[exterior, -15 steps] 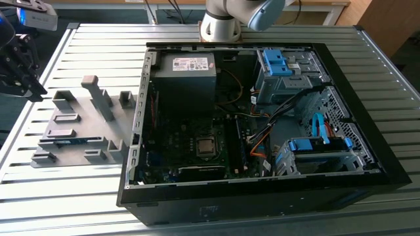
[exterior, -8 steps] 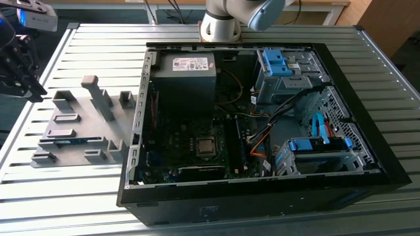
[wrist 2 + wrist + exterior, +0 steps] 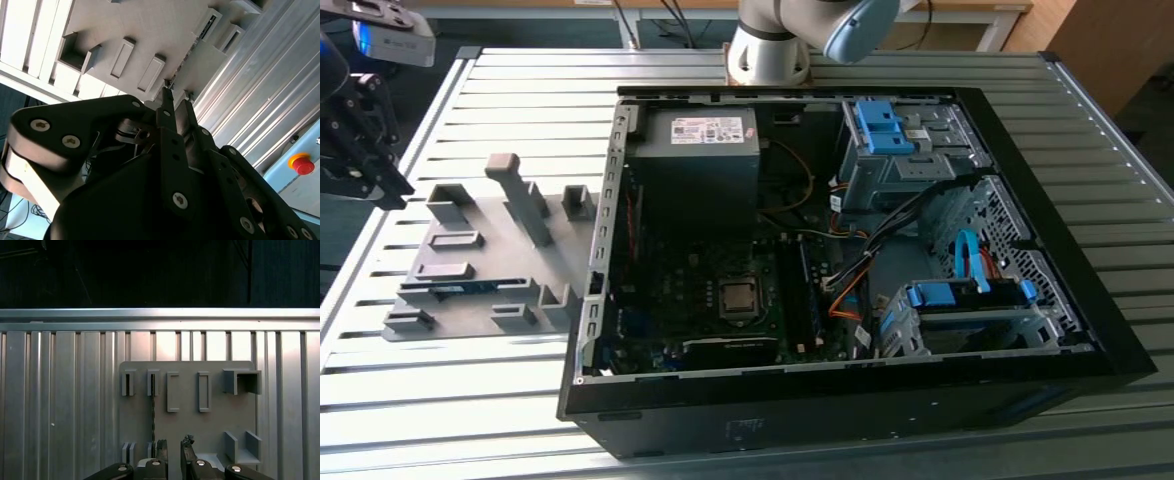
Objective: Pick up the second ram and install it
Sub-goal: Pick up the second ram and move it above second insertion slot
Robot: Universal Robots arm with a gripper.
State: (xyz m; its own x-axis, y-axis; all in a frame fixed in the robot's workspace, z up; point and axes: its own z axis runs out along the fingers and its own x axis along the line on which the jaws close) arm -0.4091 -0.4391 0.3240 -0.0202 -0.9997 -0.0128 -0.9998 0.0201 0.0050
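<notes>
The second ram (image 3: 454, 290) stands on edge in a slot of the grey fixture (image 3: 494, 270), on the exterior view's left beside the computer case. It shows as a thin dark line in the first wrist view (image 3: 153, 410) and in the second wrist view (image 3: 187, 57). My black gripper (image 3: 380, 185) hangs above the table's edge on the exterior view's left, apart from the fixture. In both wrist views its fingertips (image 3: 173, 450) (image 3: 177, 102) stand a narrow gap apart with nothing between them. The ram lies slightly to one side of that gap.
An open black computer case (image 3: 854, 400) lies on its side on the slatted aluminium table (image 3: 507, 110), showing the motherboard (image 3: 720, 300), power supply (image 3: 700, 135) and blue drive brackets (image 3: 961, 295). The fixture carries several upright blocks (image 3: 520, 195). A red stop button (image 3: 301, 163) sits off the table.
</notes>
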